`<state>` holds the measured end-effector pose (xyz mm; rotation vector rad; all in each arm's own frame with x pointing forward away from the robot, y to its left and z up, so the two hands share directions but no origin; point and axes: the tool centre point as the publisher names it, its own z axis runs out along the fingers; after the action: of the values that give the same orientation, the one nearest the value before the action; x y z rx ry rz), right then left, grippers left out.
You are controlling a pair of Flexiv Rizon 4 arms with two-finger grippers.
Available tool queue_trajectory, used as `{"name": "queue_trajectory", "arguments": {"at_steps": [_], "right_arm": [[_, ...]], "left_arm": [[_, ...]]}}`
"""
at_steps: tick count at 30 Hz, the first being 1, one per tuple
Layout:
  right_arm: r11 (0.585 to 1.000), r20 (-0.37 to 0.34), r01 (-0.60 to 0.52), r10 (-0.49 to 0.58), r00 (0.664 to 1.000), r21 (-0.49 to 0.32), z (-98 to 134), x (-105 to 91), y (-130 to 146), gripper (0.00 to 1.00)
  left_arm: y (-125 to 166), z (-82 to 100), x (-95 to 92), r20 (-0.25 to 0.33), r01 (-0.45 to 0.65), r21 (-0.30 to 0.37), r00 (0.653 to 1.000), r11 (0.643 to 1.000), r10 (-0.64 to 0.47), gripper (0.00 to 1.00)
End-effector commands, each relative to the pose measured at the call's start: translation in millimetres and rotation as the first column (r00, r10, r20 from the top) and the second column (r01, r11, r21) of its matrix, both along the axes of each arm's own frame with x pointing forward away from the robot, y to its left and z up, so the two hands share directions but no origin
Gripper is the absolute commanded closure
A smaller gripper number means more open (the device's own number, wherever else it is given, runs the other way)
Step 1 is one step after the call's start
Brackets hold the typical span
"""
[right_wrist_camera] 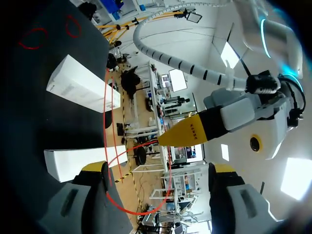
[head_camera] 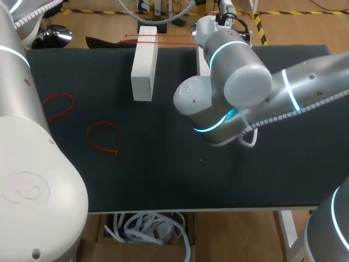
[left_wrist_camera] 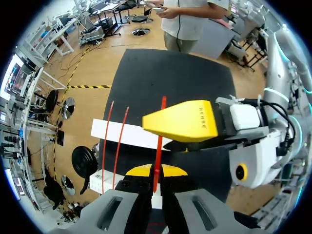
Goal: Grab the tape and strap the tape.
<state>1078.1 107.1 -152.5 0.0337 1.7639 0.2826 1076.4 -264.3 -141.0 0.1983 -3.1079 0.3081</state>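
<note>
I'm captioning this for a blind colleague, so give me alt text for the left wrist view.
The left gripper is shut on a thin red strap that runs straight out ahead of it, and a yellow finger of the right gripper crosses in front of the strap. Beyond, two more red straps lie across a white block on the black table.

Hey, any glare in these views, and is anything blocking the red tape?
Head view: no glare on the table, but my right arm fills the middle and hides both hands. Right wrist view: bright ceiling panels glare behind the left hand. Left wrist view: even light, red tape plain, held in that hand.
</note>
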Motion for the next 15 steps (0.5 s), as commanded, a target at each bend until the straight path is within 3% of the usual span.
{"name": "queue_trajectory", "arguments": {"at_steps": [1,3,8,11,15], "right_arm": [[0.998,-0.048,-0.059,0.060,0.997,0.016,8.6,-19.1,-16.7,0.03],[0.997,-0.054,-0.079,0.080,0.995,0.021,10.2,-27.0,-21.0,0.09],[0.996,-0.081,-0.089,0.091,0.993,0.032,9.7,-39.3,-45.1,0.04],[0.997,-0.115,-0.064,0.068,0.991,0.033,3.8,-38.5,-69.8,0.12],[0.996,-0.162,0.015,-0.001,0.987,0.083,-4.7,-28.5,-108.7,0.11]], "left_arm": [[-0.3,0.6,0.3,-0.002,-0.001,0.003,1.000,1.000,0.001,1.00],[-0.3,0.6,0.3,-0.002,-0.001,0.003,1.000,1.000,0.001,1.00],[-0.3,0.6,0.3,-0.002,-0.001,0.003,1.000,1.000,0.001,1.00],[-0.3,0.6,0.3,-0.002,-0.001,0.003,1.000,1.000,0.001,1.00],[-0.3,0.6,0.3,-0.002,-0.001,0.003,1.000,1.000,0.001,1.00]]}}
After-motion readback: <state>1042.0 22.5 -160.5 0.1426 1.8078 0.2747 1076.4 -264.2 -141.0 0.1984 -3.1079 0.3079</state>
